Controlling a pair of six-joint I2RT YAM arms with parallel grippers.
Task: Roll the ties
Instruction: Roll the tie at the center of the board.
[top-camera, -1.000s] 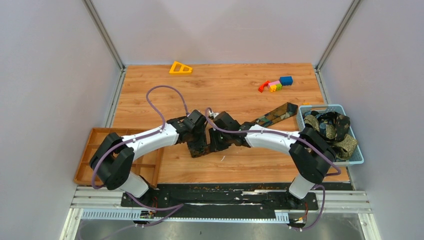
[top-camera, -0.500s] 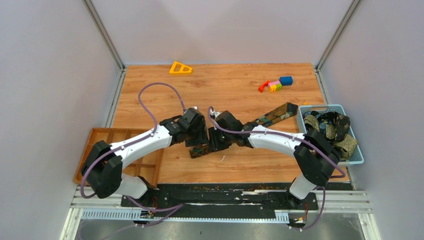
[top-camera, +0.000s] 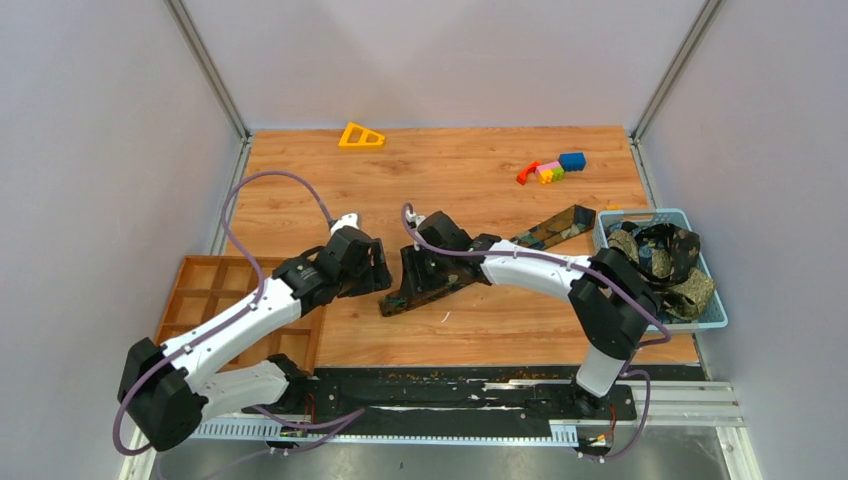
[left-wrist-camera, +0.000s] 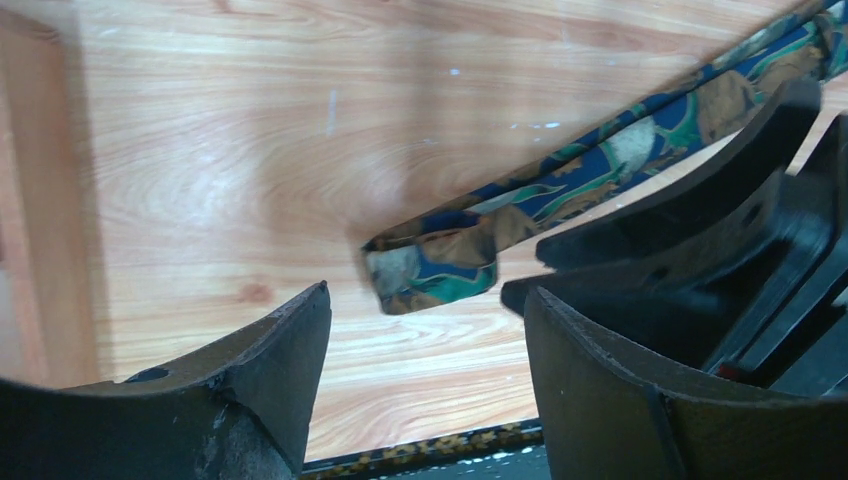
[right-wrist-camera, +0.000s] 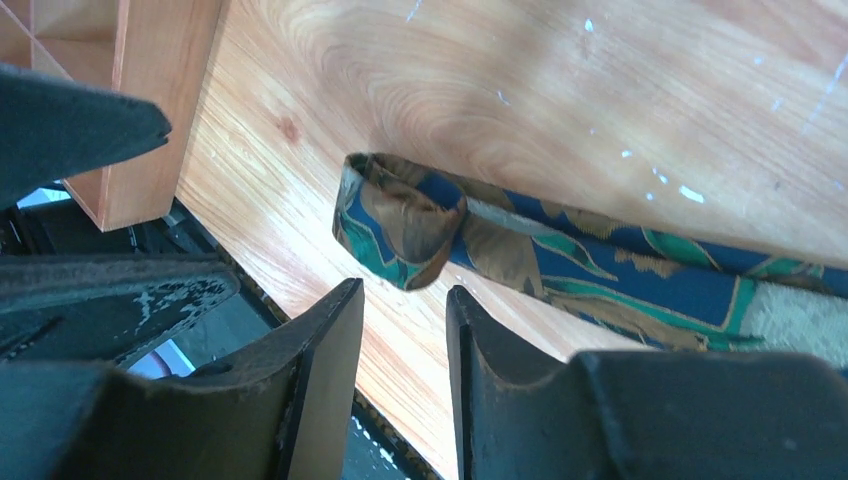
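One tie (top-camera: 500, 252) lies diagonally on the wooden table, wide end near the basket, narrow end folded into a small loop at the lower left (top-camera: 392, 303). The loop shows in the left wrist view (left-wrist-camera: 430, 262) and in the right wrist view (right-wrist-camera: 400, 225). My left gripper (top-camera: 378, 268) (left-wrist-camera: 425, 297) is open and empty, just left of the loop. My right gripper (top-camera: 410, 278) (right-wrist-camera: 405, 290) hangs over the tie's narrow part, jaws a little apart with nothing between them. More ties (top-camera: 660, 258) are heaped in the basket.
A blue basket (top-camera: 712, 312) stands at the right edge. A wooden compartment tray (top-camera: 205, 285) sits at the near left and shows in the right wrist view (right-wrist-camera: 150, 110). Toy blocks (top-camera: 550, 168) and a yellow triangle (top-camera: 360, 135) lie at the back.
My left arm has drawn back to the left, away from the tie's folded end and from the right gripper. My right gripper has shifted slightly left over the tie.
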